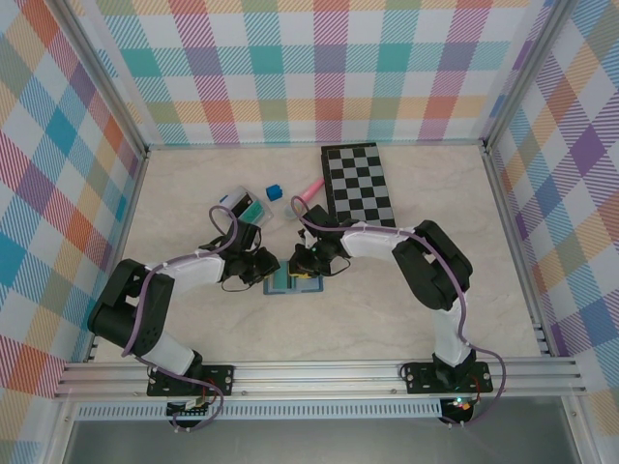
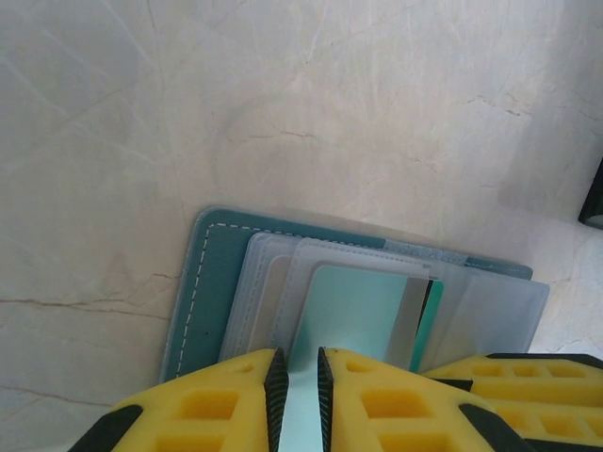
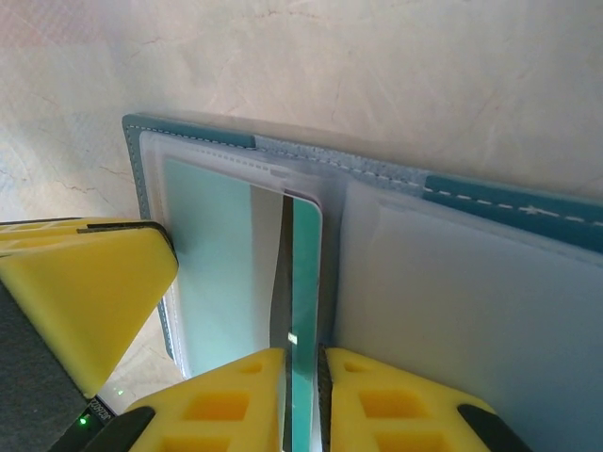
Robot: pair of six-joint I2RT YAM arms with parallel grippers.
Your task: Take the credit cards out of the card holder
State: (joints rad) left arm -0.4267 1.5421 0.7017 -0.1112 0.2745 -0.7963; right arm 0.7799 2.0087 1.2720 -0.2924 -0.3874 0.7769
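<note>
Holder [image 1: 290, 282], open on table [image 1: 193, 184], 7 o'clock of chessboard [image 1: 358, 184]. Left tool [image 2: 297, 386] pinching pale card [image 2: 358, 311], seemingly; right tool [image 3: 301, 395] clamped on teal card [image 3: 306, 282]. Both part-sleeved; none extracted yet.

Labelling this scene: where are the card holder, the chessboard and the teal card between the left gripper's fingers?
card holder [image 2: 212, 273]: left wrist view, stitched teal corner.
chessboard [image 1: 358, 184]: top view, middle of the board.
teal card [image 2: 353, 315]: left wrist view, middle of its face.

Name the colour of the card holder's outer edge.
The card holder is teal-blue with white stitching, clearest in the right wrist view.
</note>
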